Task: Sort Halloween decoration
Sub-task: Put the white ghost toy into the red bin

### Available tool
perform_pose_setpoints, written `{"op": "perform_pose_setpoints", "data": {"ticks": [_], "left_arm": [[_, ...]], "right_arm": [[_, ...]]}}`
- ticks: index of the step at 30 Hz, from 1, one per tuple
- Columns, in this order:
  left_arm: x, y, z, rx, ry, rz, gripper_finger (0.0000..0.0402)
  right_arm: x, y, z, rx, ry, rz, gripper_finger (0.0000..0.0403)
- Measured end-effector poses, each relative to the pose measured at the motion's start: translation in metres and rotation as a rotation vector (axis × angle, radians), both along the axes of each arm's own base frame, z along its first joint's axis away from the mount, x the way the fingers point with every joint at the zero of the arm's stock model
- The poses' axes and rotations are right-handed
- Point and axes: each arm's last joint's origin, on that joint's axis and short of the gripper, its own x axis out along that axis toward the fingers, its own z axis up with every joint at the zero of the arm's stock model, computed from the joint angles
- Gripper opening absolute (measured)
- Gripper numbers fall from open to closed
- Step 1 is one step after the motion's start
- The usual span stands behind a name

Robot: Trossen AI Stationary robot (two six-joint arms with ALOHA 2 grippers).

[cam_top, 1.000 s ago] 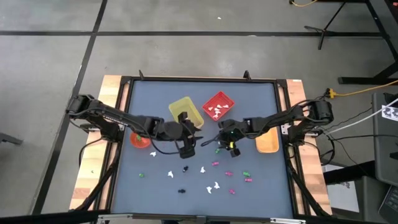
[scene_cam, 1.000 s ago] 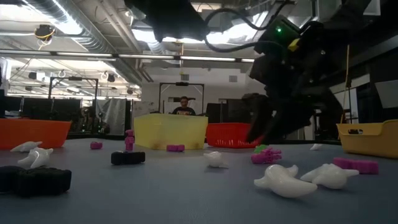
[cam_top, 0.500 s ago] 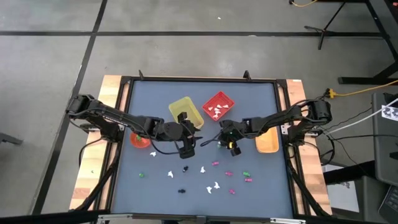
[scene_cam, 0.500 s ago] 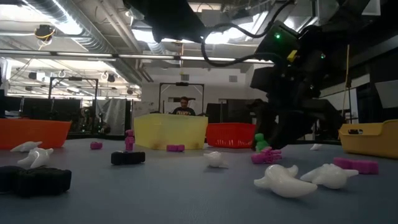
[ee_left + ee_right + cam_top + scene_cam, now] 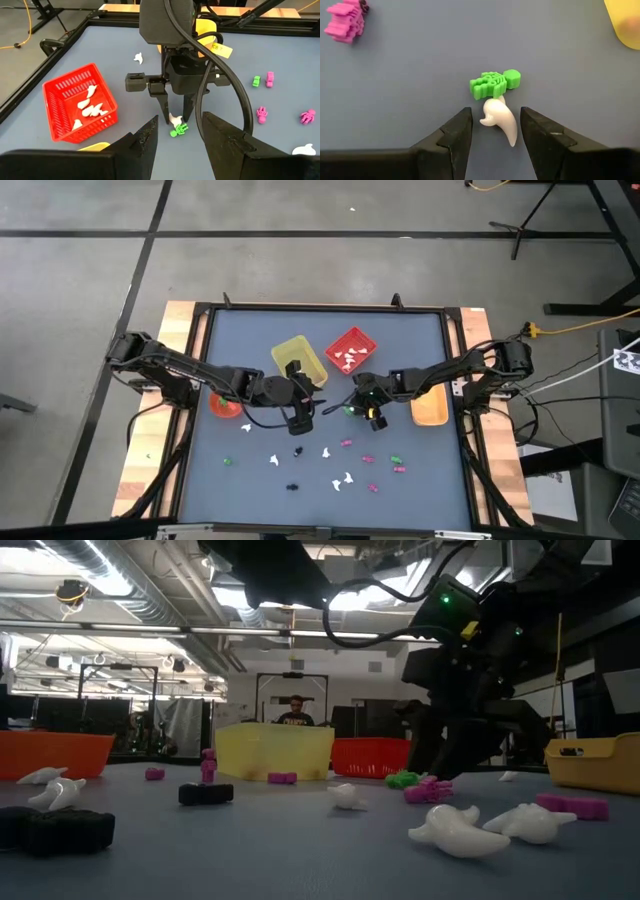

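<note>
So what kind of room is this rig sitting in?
Probably a robotics lab or workshop: bare grey concrete floor around the table, exposed ceiling ducts overhead, and a person seated at a framed workstation behind the translucent yellow plastic bin.

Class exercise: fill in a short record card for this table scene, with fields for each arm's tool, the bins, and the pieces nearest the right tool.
Right tool: open, low over the table, fingers either side of a white ghost piece
Piece beside it: green skeleton piece, touching the ghost, lying flat
Left tool: open, holding nothing, pointed at the right arm
Red bin: holds white pieces
Yellow bin: contents unclear
Loose pieces: white, pink, green, black, scattered on the table
</note>
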Motion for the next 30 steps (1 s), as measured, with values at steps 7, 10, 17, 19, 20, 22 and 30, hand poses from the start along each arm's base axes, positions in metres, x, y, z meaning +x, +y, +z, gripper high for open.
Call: {"op": "perform_pose_setpoints", "data": {"ticks": [7, 10, 17, 19, 20, 22, 30], "left_arm": [[0.0, 0.0, 0.0, -0.018, -0.005, 0.01, 0.0136], [0.0, 0.0, 0.0, -0.022, -0.006, 0.012, 0.0136], [0.0, 0.0, 0.0, -0.022, -0.006, 0.012, 0.0136], [0.0, 0.0, 0.0001, -0.022, -0.006, 0.012, 0.0136], [0.0, 0.0, 0.0001, -0.022, -0.006, 0.012, 0.0136], [0.0, 0.0, 0.0001, -0.022, -0.006, 0.012, 0.0136], [0.0, 0.0, 0.0001, -0.022, -0.006, 0.012, 0.0136]], "right_arm": [[0.0, 0.0, -0.0003, -0.001, -0.001, 0.0, 0.017], [0.0, 0.0, -0.0003, -0.001, -0.002, -0.001, 0.017], [0.0004, 0.0003, -0.0005, 0.0, -0.009, 0.001, 0.0127], [0.0007, 0.0005, -0.0003, 0.004, -0.011, 0.004, 0.0104], [0.0007, 0.0006, -0.0003, 0.007, -0.011, 0.006, 0.0093], [0.0006, 0.001, -0.0003, 0.012, -0.011, 0.01, 0.0073], [0.0009, 0.001, -0.0001, 0.023, -0.015, 0.016, 0.0039]]}}
